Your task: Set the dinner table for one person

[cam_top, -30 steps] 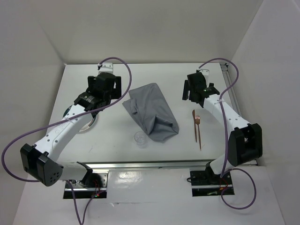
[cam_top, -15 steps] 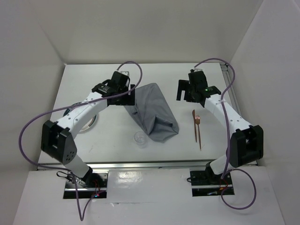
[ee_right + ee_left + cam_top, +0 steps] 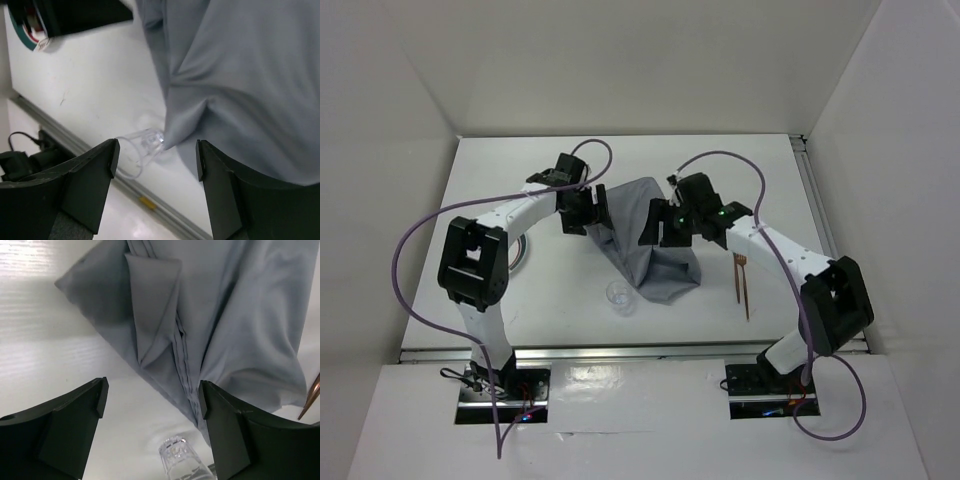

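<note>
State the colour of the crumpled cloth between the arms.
The cloth is plain grey; the left wrist view shows it best.

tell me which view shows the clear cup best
Right wrist: the cup shows whole and large beside the grey cloth. The top view shows it tiny; the left wrist view cuts it off at the bottom.

A crumpled grey cloth mat [image 3: 638, 240] lies at the middle of the large matte-white rectangular tabletop [image 3: 500, 170] surface. A clear plastic cup [image 3: 619, 296] sits just beside the mat's near end, to its left. Copper-coloured metal cutlery [image 3: 742, 280] lies right of the mat, apart from it. A round white plate [image 3: 518, 258] lies left, partly hidden
</note>
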Robot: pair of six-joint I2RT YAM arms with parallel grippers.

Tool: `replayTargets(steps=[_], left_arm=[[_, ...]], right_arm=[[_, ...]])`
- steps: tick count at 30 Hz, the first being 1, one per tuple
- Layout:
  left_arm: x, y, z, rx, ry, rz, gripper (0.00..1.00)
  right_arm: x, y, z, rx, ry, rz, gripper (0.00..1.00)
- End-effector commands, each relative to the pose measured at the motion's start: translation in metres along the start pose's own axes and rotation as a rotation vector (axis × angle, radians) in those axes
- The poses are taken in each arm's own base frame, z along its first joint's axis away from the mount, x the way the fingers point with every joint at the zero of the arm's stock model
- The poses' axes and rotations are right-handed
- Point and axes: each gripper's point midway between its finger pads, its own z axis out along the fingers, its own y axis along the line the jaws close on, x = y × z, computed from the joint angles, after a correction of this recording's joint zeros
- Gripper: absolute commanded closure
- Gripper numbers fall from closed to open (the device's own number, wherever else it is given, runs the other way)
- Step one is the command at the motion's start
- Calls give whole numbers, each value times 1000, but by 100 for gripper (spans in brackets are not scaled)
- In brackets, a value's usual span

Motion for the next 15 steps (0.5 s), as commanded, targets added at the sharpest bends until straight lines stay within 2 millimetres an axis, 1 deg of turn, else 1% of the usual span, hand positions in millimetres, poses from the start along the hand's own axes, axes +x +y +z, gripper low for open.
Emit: replayTargets(steps=[1, 2, 4, 5, 6, 7, 8, 9, 11, 12, 13, 14, 15], left_arm=[[-1, -6, 21, 86, 40, -54, 9], [3, -2, 29, 75, 59, -60, 9], [-1, -4, 32, 80, 50, -57, 9], [-6, -2, 32, 84, 35, -62, 9], [-2, 2, 40, 73, 54, -67, 9], [-3, 4, 40, 65, 50, -67, 14], [-2, 10, 44, 56, 57, -78, 16], [-1, 11, 47, 52, 65, -81, 22], [-6, 21, 48, 46, 53, -101, 28], [-6, 21, 48, 46, 53, -101, 32], [-8, 27, 49, 43, 44, -112, 36], [-8, 26, 48, 51, 49, -113, 47], [-10, 29, 48, 49, 45, -120, 53]], right_arm=[[10, 28, 8, -68, -22, 127, 26], [19, 31, 15, -59, -10, 129, 26], [29, 35, 24, -37, 8, 156, 27], [35, 40, 29, -24, 7, 146, 27], [40, 37, 38, 3, 21, 160, 27], [40, 31, 43, 34, 13, 186, 27], [41, 33, 47, 44, 12, 188, 29], [48, 28, 53, 72, 26, 196, 30], [45, 24, 57, 94, 4, 215, 35], [45, 19, 60, 115, 0, 225, 35], [44, 18, 61, 123, -8, 224, 39], [38, 16, 64, 142, -29, 223, 40], [40, 10, 66, 172, -20, 225, 42]])
